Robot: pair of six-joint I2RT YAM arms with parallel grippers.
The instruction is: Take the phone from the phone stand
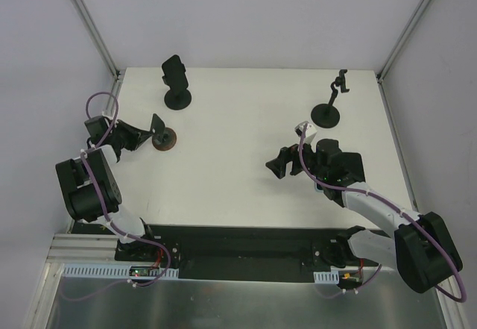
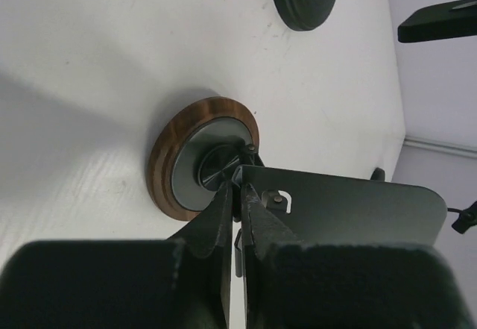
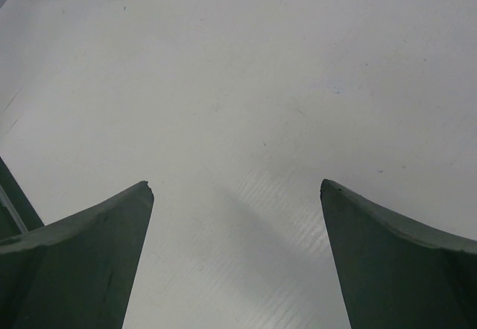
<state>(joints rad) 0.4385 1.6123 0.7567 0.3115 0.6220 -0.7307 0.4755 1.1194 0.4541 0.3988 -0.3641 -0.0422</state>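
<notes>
Three stands in clear view on tabletop (image 1: pixel 238 172), plus a dark, flat item partly hidden by the right arm.
- Phone (image 1: pixel 174 70) appears to sit on the black stand (image 1: pixel 177 99), far left. It is upright, clear of both arms, and not yet removed.
- The wood stand (image 1: pixel 165 140), near left, carries no phone. Its grey plate (image 2: pixel 350 210) is bare.
- The thin stand (image 1: pixel 326 113), far right, is also bare.

Left hand (image 1: pixel 153 132): fingers nearly together, pinching the left edge of the plate just above the hinge. The wrist view shows the edge running into the narrow gap. The arm comes in low from the left, so the grip lands on the plate and not on the wooden base.
Judgement: this grip would steady a stand, but this one has nothing to give up. The phone is farther back, just beyond.

Right hand (image 1: pixel 282 162): spread wide, holding nothing, hovering over bare tabletop right of centre, well apart from every stand. Fingers point left across the tabletop.
Judgement: it is free to reach for the phone, and the wide opening suits the phone's width.
</notes>
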